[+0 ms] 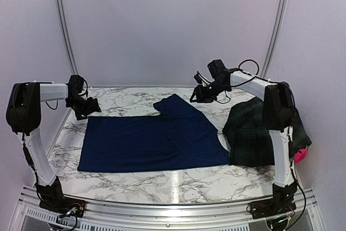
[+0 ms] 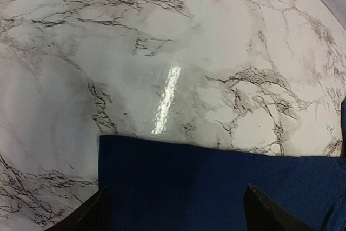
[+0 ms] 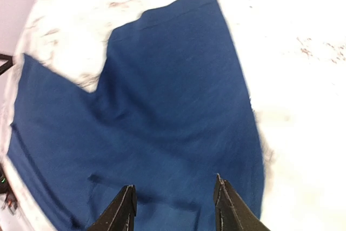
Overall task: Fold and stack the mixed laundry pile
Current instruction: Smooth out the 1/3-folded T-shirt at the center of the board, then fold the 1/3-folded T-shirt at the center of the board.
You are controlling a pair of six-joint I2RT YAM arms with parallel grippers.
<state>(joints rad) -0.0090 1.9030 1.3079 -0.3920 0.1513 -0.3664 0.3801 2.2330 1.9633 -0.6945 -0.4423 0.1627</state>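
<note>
My left claw (image 2: 175,190) is open: both fingers stand wide apart with nothing between them, hovering just above the 9 o'clock corner of the navy cloth (image 1: 151,142). My right claw (image 3: 174,185) is also open, its fingers parted and empty. In the top view it is raised off the table (image 1: 135,185) at 1 to 2 o'clock of the cloth, looking down on the flap there. Neither claw grips anything. Position of the work: the cloth lies spread flat at the table's centre, a wide rectangle with one flap projecting toward 1 o'clock. Its near edge is straight and its surface shows only shallow creases. The plaid garment (image 1: 251,133) sits in a loose heap at 3 o'clock of the cloth, touching or just overlapping its right edge, partly behind my right arm. A pink piece (image 1: 300,156) shows at 4 o'clock of that heap, at the table's edge. I see no red-and-black piece in any view. Status, as I judge it: the task is at an early stage. One garment is laid out, and whether it has had a first fold I cannot tell. It is far from a compact packet, and no stack exists. Remaining: fold the cloth down, set it aside as the stack base, then spread, fold and stack the plaid garment, the pink piece and anything hidden under them.
</note>
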